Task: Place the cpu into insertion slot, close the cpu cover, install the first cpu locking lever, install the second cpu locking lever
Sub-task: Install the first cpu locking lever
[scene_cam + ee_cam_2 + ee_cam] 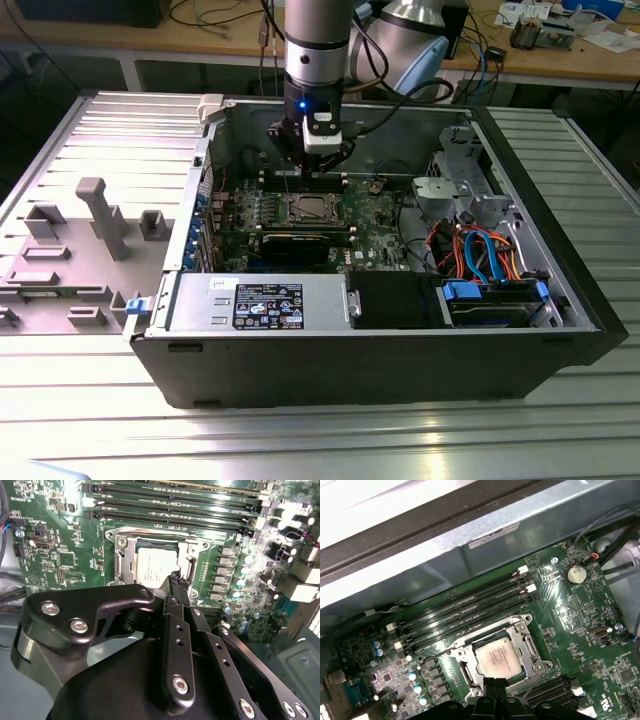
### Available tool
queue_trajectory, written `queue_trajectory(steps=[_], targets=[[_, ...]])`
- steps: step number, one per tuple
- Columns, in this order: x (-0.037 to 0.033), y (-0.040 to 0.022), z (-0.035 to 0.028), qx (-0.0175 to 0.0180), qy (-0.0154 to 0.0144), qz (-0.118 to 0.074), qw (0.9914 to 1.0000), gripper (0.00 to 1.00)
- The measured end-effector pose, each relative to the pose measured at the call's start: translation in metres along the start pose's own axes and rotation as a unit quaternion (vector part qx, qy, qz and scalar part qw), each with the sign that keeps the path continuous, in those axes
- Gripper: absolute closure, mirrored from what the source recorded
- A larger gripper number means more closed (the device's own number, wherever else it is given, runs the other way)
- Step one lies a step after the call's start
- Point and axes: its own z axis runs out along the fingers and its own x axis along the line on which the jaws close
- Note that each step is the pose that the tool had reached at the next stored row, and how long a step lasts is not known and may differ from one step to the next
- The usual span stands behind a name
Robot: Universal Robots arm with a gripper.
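your gripper (493,681) is clenched on nothing, its tips just over one edge of the socket (536,666). the cpu (495,655) lies flat in it, and the cover (527,645) looks to be down around it (whether fully seated, i can't tell). the chip is likely light, stiff and fragile, so touch only its metal top. the cover is thin sheet, so press on its frame. memory slots (470,612) crowd one side, with the case wall (470,555) beyond. there is open room above.

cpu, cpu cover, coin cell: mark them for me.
cpu (496,657): first wrist view, centre of its silvery top.
cpu cover (529,649): first wrist view, one side bar of the frame.
coin cell (576,573): first wrist view, centre of its round face.
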Motion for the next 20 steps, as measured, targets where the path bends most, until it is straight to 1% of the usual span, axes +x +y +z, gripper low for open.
queue_trajectory(steps=[3, 4, 20], targets=[[0.0, 0.0, 0.0003, -0.0001, -0.0004, -0.02, 0.99979, 0.89], [0.0, 0.0, 0.0003, -0.0002, -0.0005, -0.023, 0.99974, 0.89], [0.0, 0.0, 0.0003, -0.0002, -0.0005, -0.025, 0.99969, 0.89]])
